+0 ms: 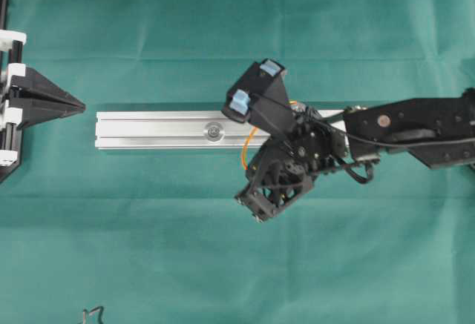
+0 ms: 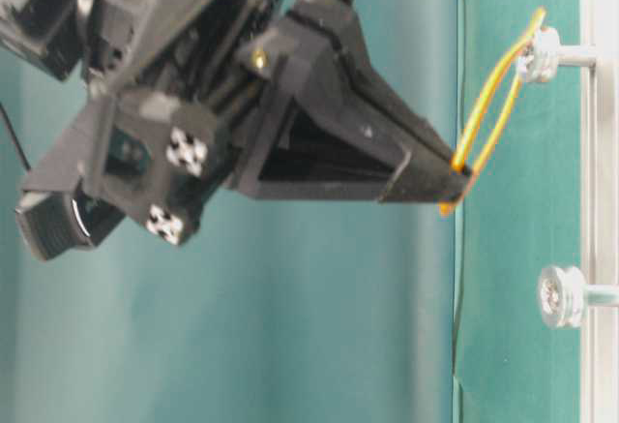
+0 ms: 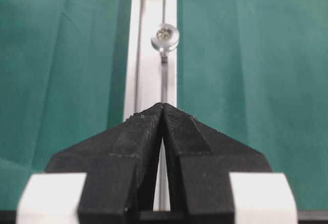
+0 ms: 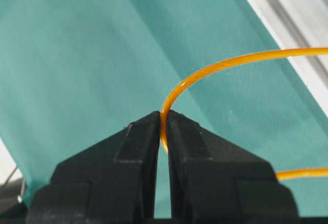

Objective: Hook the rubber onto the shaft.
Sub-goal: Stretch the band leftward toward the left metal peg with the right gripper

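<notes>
My right claw [image 4: 164, 119] is pinched tight on the rubber [image 4: 215, 69], the thin orange band caught between its black fingertips [image 2: 426, 176]. Seen from table level, the loop runs from those tips up toward one o'clock, where its far end is hooked around one shaft [image 2: 540, 55], a small silver post standing out of the aluminium rail [image 1: 156, 130]. The band is a slack, rounded loop between claw and post. A second shaft [image 2: 559, 296] stands bare at five o'clock from the fingertips, apart from the band. From overhead, my right arm reaches in from three o'clock and hangs over the rail's right half, with the orange band showing just beside the rail's lower edge. My left claw [image 3: 163, 108] rests at nine o'clock, off the rail's left end, fingers pressed together and holding nothing, pointed along the rail toward the bare shaft. The rail lies lengthwise on the green cloth-covered surface [image 1: 223, 265].
</notes>
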You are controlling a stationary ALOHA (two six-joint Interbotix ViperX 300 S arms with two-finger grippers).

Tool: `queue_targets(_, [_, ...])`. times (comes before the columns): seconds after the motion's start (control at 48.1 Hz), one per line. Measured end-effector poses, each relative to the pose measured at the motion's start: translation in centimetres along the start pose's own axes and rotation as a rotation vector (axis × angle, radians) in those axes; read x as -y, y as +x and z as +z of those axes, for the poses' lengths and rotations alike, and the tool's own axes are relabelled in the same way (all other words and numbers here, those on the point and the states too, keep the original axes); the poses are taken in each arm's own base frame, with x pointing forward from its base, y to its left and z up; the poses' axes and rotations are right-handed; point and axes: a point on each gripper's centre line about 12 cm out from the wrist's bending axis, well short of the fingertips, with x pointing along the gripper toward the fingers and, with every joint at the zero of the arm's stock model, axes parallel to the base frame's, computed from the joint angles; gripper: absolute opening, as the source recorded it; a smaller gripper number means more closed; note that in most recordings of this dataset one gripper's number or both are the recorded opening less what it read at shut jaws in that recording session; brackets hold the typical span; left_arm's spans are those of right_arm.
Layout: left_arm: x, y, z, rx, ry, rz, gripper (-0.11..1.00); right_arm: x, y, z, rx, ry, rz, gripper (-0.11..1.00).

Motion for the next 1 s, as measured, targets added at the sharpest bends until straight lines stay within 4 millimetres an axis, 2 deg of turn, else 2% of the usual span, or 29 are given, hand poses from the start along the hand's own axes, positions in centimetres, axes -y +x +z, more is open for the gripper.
queue_targets(0.208, [0.0, 0.0, 0.0, 0.000, 0.001, 0.001, 0.00, 0.3, 0.3, 1.8, 0.027, 0.031, 0.000, 0.08])
queue_targets(0.458, [0.0, 0.0, 0.0, 0.002, 0.000, 0.000, 0.00, 1.0, 0.7, 2.8, 0.043, 0.051, -0.006, 0.08])
queue_targets(0.999, [0.0, 0.0, 0.0, 0.002, 0.000, 0.000, 0.00, 1.2, 1.0, 3.4, 0.058, 0.063, 0.003, 0.08])
